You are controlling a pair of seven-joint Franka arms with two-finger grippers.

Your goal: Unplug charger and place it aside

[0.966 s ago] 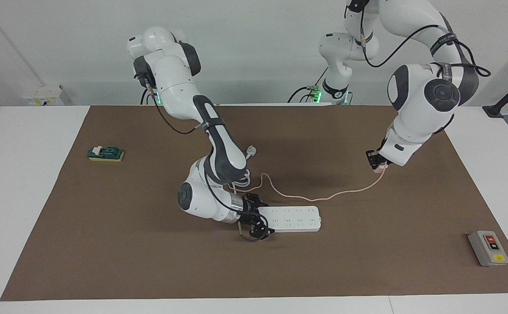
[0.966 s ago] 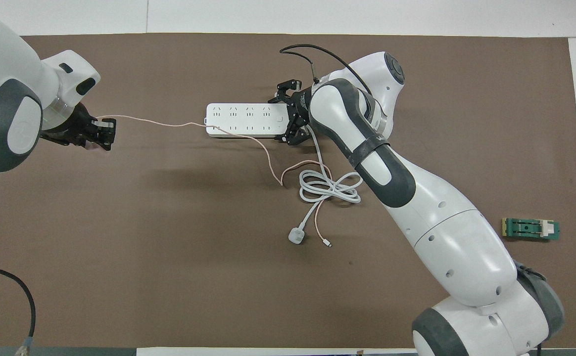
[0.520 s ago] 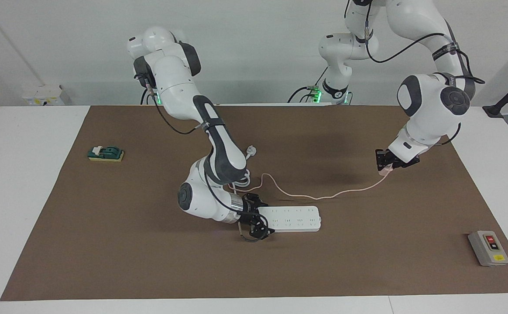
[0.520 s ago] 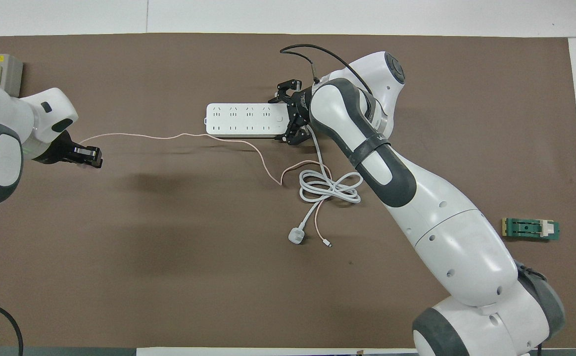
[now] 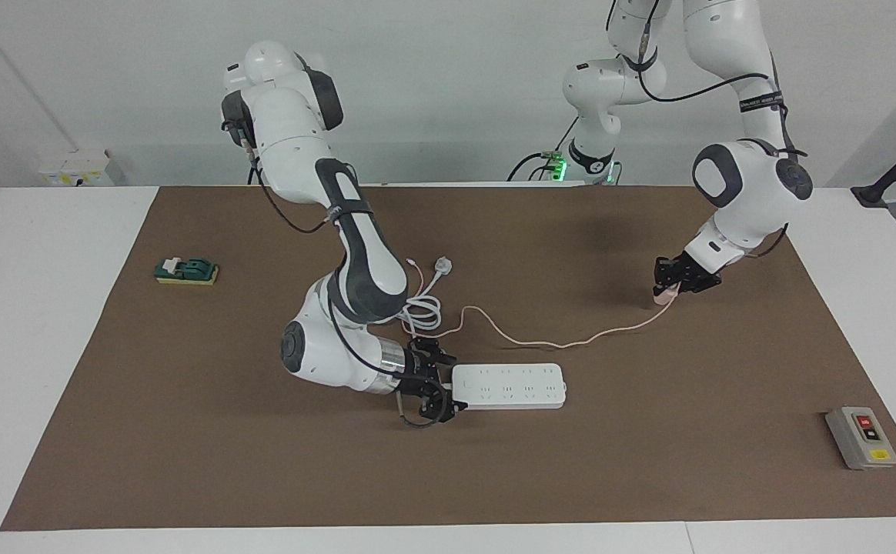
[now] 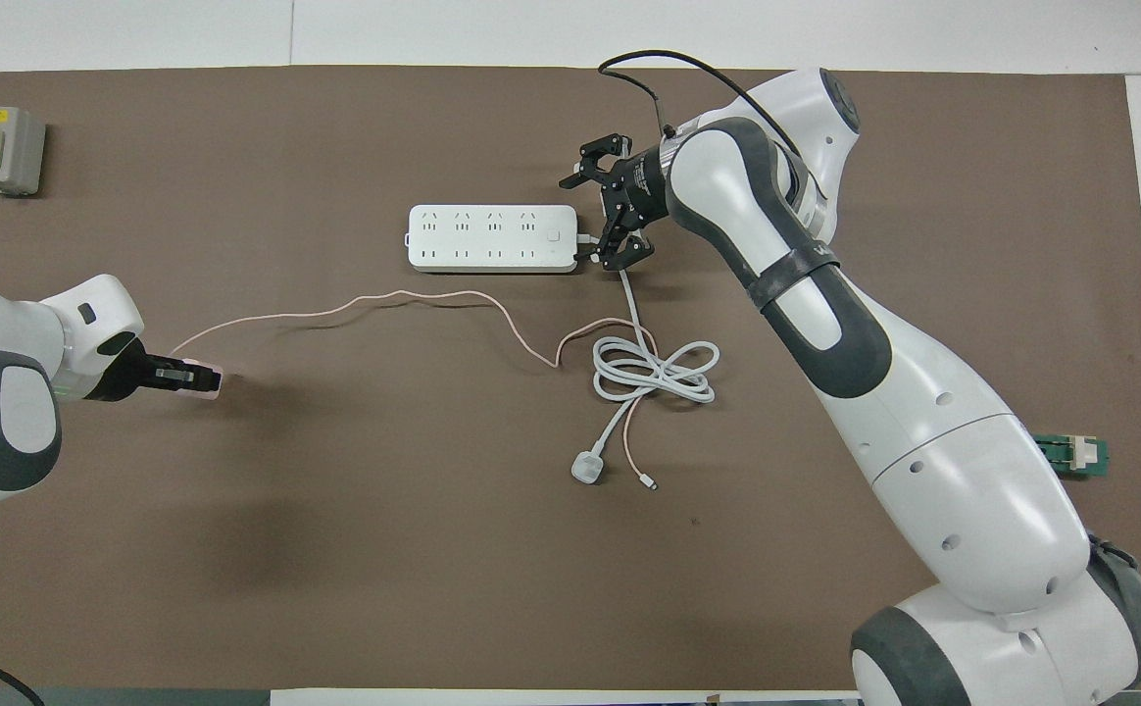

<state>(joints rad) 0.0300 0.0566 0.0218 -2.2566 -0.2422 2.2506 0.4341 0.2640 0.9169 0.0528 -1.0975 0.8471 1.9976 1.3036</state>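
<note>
The charger (image 5: 661, 293) (image 6: 206, 378) is a small pale pink cube, out of the power strip. My left gripper (image 5: 667, 285) (image 6: 193, 378) is shut on it and holds it low over the mat toward the left arm's end of the table. Its thin pink cable (image 5: 563, 343) (image 6: 384, 298) trails slack across the mat, nearer to the robots than the white power strip (image 5: 509, 385) (image 6: 490, 238). My right gripper (image 5: 434, 385) (image 6: 604, 210) is open and empty, just off the strip's corded end and apart from it.
A coiled white cord (image 5: 421, 312) (image 6: 654, 370) with a round white plug (image 5: 442, 267) (image 6: 587, 468) lies nearer to the robots than the strip. A grey switch box (image 5: 861, 437) (image 6: 4, 149) sits at the left arm's end. A green block (image 5: 186, 270) (image 6: 1070, 456) sits at the right arm's end.
My left gripper carried the charger nearer to the robots and lower, and the cable went slacker. My right gripper backed off the strip's end, which it had straddled.
</note>
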